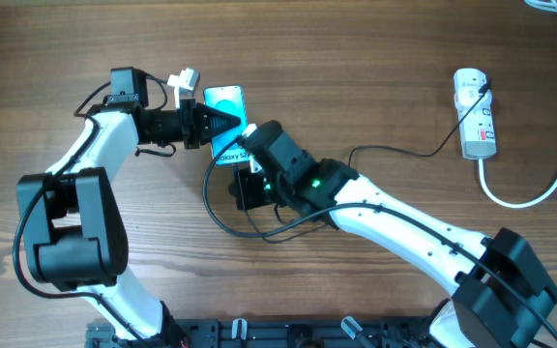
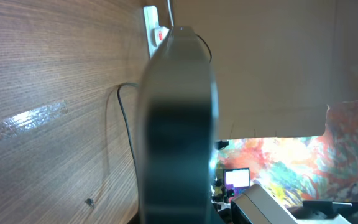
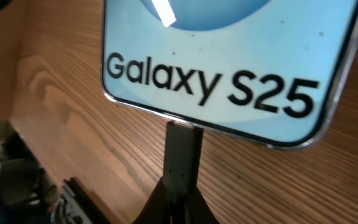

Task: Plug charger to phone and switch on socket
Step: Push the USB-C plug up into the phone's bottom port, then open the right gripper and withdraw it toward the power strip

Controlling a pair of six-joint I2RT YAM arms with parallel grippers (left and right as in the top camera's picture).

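The phone is held off the table, its teal screen up and its white text band towards the right arm. My left gripper is shut on its side; in the left wrist view it shows edge-on as a dark blurred slab. My right gripper is shut on the plug tip of the charger, which meets the phone's bottom edge below "Galaxy S25"; I cannot tell if it is inserted. The black cable runs to the socket at the far right.
The socket's thick white cord loops off towards the right edge. Slack black cable curls on the table under the right arm. The socket also shows far off in the left wrist view.
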